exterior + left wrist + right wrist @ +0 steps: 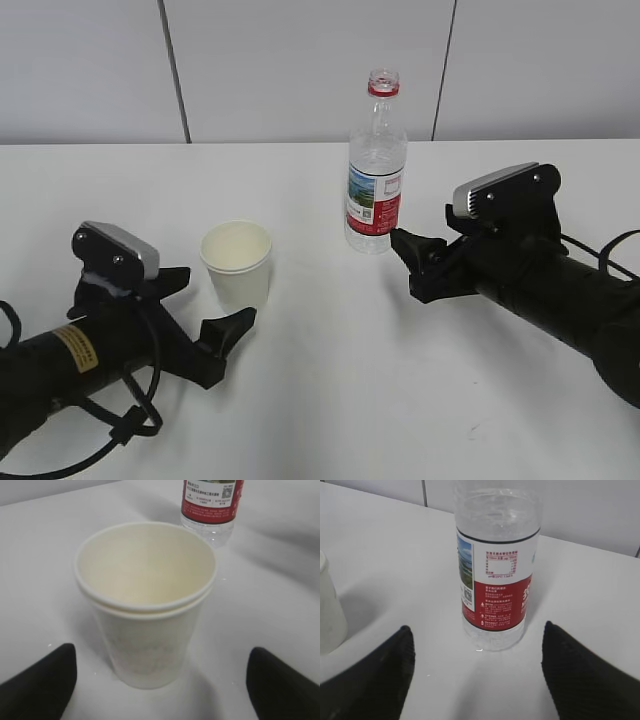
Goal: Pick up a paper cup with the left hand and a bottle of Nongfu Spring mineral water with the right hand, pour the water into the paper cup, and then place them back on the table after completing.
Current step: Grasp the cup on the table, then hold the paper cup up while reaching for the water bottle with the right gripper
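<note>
A white paper cup [237, 262] stands upright and empty on the white table [330, 400], left of centre. It also shows in the left wrist view [147, 605]. My left gripper [212, 297], on the yellow-labelled arm, is open just in front of the cup, one finger to each side [161, 652], not touching it. The clear Nongfu Spring bottle [376, 170] with a red label stands upright with no cap. It holds clear water, barely visible [495, 570]. My right gripper [408, 262] is open just short of the bottle's base [477, 629].
A grey panelled wall [300, 60] runs behind the table's far edge. The cup's side shows at the left edge of the right wrist view [327, 610]. The bottle's base shows behind the cup in the left wrist view [210, 505].
</note>
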Controlling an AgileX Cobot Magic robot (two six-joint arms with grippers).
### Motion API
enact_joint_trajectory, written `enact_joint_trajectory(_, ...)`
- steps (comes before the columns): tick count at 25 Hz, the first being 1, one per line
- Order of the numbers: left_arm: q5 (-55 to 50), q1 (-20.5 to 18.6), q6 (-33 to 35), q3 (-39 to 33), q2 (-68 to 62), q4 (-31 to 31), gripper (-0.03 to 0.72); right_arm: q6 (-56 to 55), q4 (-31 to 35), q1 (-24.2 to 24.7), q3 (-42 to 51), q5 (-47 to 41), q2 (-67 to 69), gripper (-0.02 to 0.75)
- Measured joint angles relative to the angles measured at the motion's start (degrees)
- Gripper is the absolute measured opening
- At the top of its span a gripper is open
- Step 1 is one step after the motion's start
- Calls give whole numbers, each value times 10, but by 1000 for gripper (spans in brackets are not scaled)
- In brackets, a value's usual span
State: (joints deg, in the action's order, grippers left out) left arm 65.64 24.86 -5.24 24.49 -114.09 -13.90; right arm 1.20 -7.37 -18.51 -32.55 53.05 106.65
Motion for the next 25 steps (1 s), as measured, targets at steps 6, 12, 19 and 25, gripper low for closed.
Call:
enact_joint_trajectory(6,-1,0,-3,53,-38,-2,626,0,0,0,0,1,0,587)
enact_joint_trajectory(12,-2,0,-3,91,-65,-2,593,0,0,0,0,3,0,587)
enact_joint_trajectory(19,-1,0,-3,104,-66,-2,582,0,0,0,0,28,0,587)
enact_joint_trajectory(25,-1,0,-3,104,-66,0,519,0,0,0,-2,56,8,587)
